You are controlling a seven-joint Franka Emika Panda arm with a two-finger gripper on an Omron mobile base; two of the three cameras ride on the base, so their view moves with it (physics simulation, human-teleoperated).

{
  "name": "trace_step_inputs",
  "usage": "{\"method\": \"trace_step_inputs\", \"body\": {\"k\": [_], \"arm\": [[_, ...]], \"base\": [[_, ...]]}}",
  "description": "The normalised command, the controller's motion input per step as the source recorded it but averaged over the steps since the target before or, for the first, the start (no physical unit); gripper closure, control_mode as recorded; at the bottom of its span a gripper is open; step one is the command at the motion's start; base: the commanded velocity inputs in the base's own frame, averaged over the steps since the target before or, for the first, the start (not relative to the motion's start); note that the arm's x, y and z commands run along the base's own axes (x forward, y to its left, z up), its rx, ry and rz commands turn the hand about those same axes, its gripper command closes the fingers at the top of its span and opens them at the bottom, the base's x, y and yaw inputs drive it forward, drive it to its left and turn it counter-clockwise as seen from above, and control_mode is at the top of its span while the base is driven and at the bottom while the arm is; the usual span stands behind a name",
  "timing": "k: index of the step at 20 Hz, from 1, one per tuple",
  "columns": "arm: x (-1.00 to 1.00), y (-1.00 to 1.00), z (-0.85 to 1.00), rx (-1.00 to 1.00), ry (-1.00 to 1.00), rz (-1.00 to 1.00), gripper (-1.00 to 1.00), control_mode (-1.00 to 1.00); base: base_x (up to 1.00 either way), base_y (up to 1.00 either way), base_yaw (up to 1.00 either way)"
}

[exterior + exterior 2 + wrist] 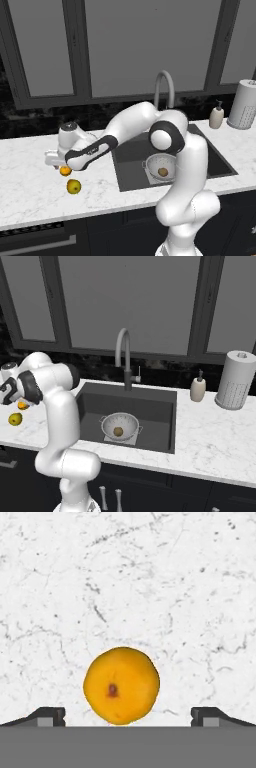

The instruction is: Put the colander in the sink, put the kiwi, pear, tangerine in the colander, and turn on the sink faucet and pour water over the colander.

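Note:
The tangerine [121, 685] lies on the white marble counter, straight below my gripper [128, 716], whose jaws stand open on either side of it without touching. From the left base view the gripper [60, 164] hangs just over the tangerine [65, 171], left of the sink [210, 155]. The pear [74, 186] rests on the counter a little nearer the front edge. In the sink sits the colander [159, 165] with the kiwi [163, 172] inside. The faucet [164, 90] arches behind the basin, and no water shows.
A white soap pump bottle [216, 116] and a paper towel roll [244, 104] stand on the counter right of the sink. Dark windows line the wall behind. My own arm stretches across the sink's left edge.

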Motion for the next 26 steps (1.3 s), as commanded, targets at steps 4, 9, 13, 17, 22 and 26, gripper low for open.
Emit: {"method": "trace_step_inputs", "body": {"k": [4, 9, 13, 17, 22, 26], "arm": [[0.23, 0.18, -0.21, 0.0, 0.0, 0.0, -1.0, -1.0], [0.14, 0.01, -0.24, 0.0, 0.0, 0.0, -1.0, -1.0], [0.04, -0.02, -0.24, 0.0, 0.0, 0.0, -1.0, -1.0], [0.0, -0.09, -0.25, 0.0, 0.01, 0.0, -1.0, -1.0], [0.0, -0.06, -0.25, 0.0, 0.01, -0.01, -1.0, -1.0], [0.0, 0.0, -0.23, 0.0, 0.03, -0.01, -1.0, -1.0]], "base": [[0.0, 0.0, 0.0], [0.0, 0.0, 0.0], [0.0, 0.0, 0.0], [0.0, 0.0, 0.0], [0.0, 0.0, 0.0], [0.0, 0.0, 0.0]]}}
